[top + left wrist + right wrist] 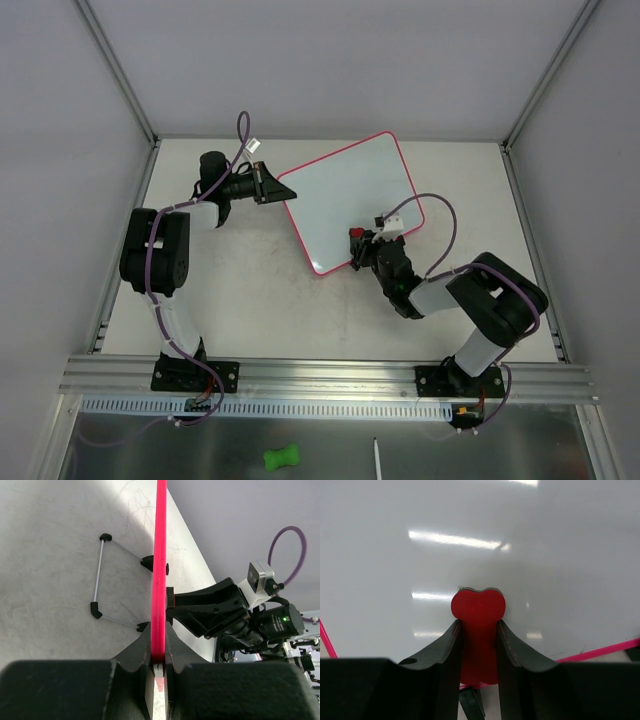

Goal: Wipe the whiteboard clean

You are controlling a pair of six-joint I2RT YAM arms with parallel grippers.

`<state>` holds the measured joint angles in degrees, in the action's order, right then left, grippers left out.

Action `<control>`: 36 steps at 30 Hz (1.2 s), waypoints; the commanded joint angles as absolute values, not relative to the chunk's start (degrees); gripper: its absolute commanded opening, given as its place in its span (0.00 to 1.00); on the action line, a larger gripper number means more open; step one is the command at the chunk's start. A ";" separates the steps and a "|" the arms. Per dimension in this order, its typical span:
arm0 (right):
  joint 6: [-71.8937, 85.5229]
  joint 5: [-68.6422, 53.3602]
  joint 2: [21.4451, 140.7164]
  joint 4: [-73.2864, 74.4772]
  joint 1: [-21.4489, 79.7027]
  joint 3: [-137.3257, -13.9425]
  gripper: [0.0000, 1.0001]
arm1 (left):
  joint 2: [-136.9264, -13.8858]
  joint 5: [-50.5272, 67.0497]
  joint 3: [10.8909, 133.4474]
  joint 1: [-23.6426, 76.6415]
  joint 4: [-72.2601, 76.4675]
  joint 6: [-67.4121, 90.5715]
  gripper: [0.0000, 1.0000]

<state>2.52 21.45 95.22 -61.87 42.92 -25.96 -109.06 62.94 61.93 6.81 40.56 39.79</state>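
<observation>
Pinching the pink frame, the left gripper [272, 186] is clamped tight on the whiteboard [345, 195] at its 9 o'clock corner, which anchors it. The board stands tilted up and skewed on the table [250, 290], towards 1 o'clock from the table's middle. At the board's 5 o'clock edge the right gripper [363, 240] is closed on a red bone-shaped eraser [478, 605], whose rounded end meets the white face just inside the frame. No ink shows on the surface in these views, though glare may hide faint marks. To wipe well, I judge the right arm should press the eraser flat and sweep in overlapping strokes towards 11 o'clock, with the left grip firm so the board cannot pivot or slide
</observation>
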 commanded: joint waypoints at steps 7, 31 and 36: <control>10.02 22.59 96.68 -61.43 34.11 -20.21 0.00 | -107.49 65.39 62.23 7.91 37.18 37.62 0.00; 8.18 25.57 95.10 -59.51 28.74 -20.74 0.00 | -107.67 65.30 62.58 7.91 36.21 37.18 0.00; 1.34 28.12 92.73 -56.17 31.63 -23.02 0.00 | -107.49 65.21 62.58 7.82 36.12 37.18 0.00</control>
